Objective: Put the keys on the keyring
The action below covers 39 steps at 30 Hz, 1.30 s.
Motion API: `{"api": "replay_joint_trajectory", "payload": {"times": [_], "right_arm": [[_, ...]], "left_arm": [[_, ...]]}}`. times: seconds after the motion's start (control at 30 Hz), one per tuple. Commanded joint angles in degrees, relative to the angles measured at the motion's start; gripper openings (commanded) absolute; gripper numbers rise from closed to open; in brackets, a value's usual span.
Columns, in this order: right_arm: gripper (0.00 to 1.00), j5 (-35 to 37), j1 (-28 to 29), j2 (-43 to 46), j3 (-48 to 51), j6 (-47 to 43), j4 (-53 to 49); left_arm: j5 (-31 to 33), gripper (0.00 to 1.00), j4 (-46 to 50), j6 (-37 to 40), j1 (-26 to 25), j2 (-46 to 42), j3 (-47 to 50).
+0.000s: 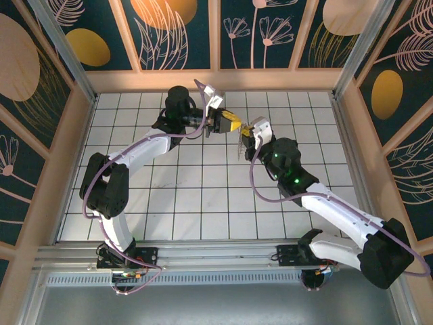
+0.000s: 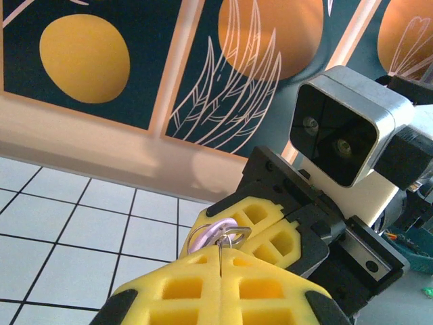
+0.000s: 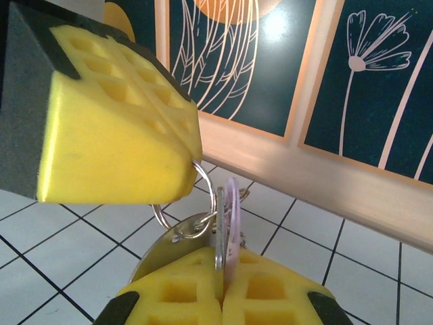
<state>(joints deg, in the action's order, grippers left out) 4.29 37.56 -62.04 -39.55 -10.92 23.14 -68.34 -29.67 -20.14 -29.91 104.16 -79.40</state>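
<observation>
Both grippers meet in mid-air above the back of the tiled table. My left gripper (image 2: 221, 263) is shut on the thin silver keyring (image 3: 211, 193), whose wire runs into the seam of its yellow pads. My right gripper (image 3: 223, 267) is shut on the key (image 3: 232, 206), which stands on edge with its lilac head up beside a flat silver piece. The keyring (image 2: 191, 235) is beside the lilac key head (image 2: 215, 235) and a small metal link. In the top view the left gripper (image 1: 229, 122) and right gripper (image 1: 245, 133) touch tip to tip, with a thin strip (image 1: 241, 148) hanging below.
The white tiled table (image 1: 189, 196) lies well below both grippers. A wooden rim and patterned panels (image 1: 223, 78) wall in the back and sides. The right arm's wrist camera housing (image 2: 348, 128) sits close behind its pads in the left wrist view.
</observation>
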Motion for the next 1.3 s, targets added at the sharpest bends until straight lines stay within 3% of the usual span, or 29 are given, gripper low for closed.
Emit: {"api": "replay_joint_trajectory", "payload": {"times": [0.0, 0.4, 0.9, 1.27], "right_arm": [[0.00, 1.9, 0.7, 0.2, -1.5, -1.9, 0.0], [0.00, 4.4, -0.4, 3.4, -0.2, -0.8, 0.1], [0.00, 1.5, 2.3, -1.2, -3.0, -0.3, 0.1], [0.00, 4.5, 1.8, 1.0, -1.1, -1.0, 0.3]], "left_arm": [[0.3, 0.00, -0.4, 1.2, -0.1, -1.2, 0.5], [0.5, 0.00, -0.7, 1.3, -0.1, -1.7, 1.0], [0.6, 0.00, -1.6, 0.5, -0.1, -2.3, 1.2], [0.7, 0.00, -2.5, -0.4, -0.1, -1.9, 1.0]]}}
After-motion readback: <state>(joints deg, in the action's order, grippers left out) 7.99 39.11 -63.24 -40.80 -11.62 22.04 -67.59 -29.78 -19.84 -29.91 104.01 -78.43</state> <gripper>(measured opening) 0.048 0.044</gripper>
